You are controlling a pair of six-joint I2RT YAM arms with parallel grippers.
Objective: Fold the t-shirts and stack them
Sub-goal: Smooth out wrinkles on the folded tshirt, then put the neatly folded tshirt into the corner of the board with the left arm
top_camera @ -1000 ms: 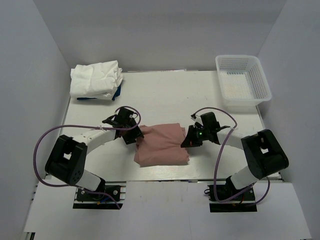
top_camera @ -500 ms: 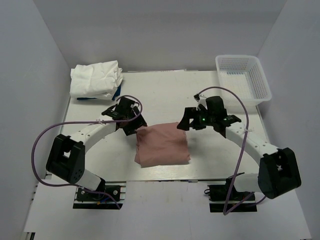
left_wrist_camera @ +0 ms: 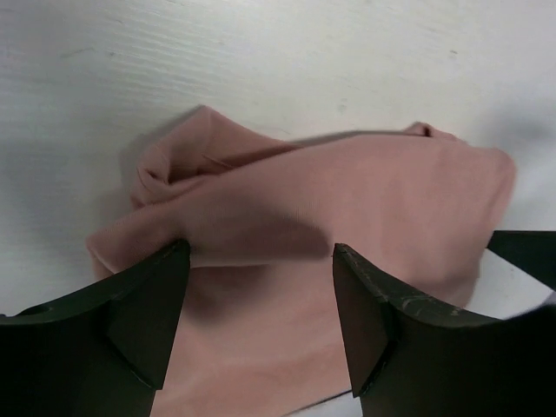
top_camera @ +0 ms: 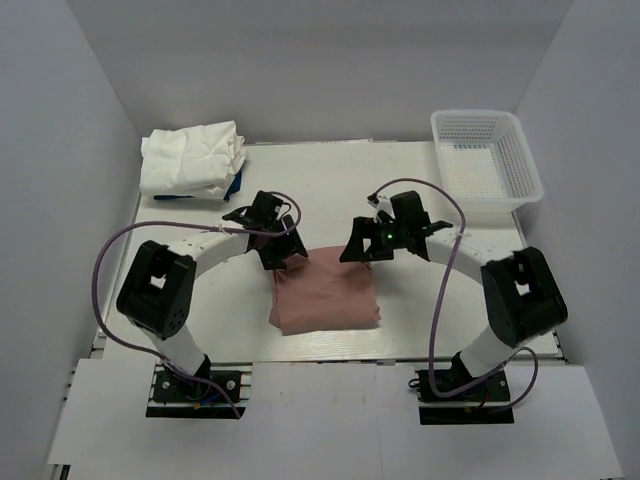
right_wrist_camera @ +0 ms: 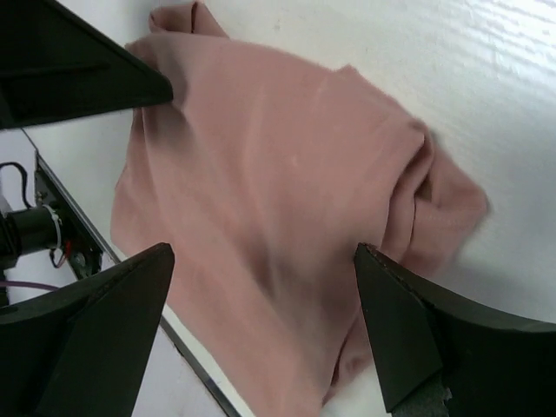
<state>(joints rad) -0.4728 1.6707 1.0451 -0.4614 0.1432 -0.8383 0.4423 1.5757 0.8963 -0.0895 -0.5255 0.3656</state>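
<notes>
pink t-shirt — folded, centre-low in the top view | left gripper and right gripper both spread wide, empty, over its far corners — likely to pinch both evenly for carrying | white t-shirts stacked upper left

A dusty pink cotton t-shirt lies folded into a rough, soft-edged rectangle at about 6 o'clock on the white table. Its far corners are rumpled and bunched. A pile of plain white t-shirts, creased and loosely folded, sits at 10 o'clock, well apart from it.
</notes>
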